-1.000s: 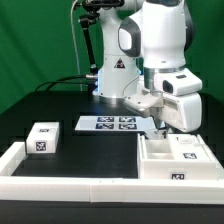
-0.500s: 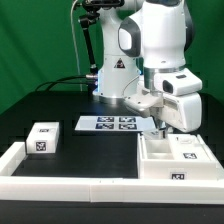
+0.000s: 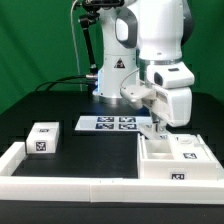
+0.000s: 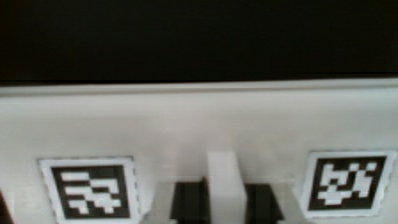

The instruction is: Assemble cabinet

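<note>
The cabinet body (image 3: pixel 176 160), a large white box with tags, lies at the exterior view's right against the border rail. A separate white panel fills the wrist view (image 4: pixel 196 120) with two tags showing. My gripper (image 3: pixel 160 128) stands at the body's back wall. In the wrist view my gripper (image 4: pixel 224 205) has its two dark fingers (image 4: pixel 187 203) close together, with the thin white handle of the panel between them. A small white drawer block (image 3: pixel 42 138) with tags sits at the exterior view's left, far from the gripper.
The marker board (image 3: pixel 108 123) lies flat at the table's middle back. A long low white border rail (image 3: pixel 70 185) runs along the front and up the left side. The robot's base (image 3: pixel 110 80) stands behind the board.
The hand has shifted a little toward the exterior view's left and turned slightly. The cabinet body and the drawer block stay where they were.
</note>
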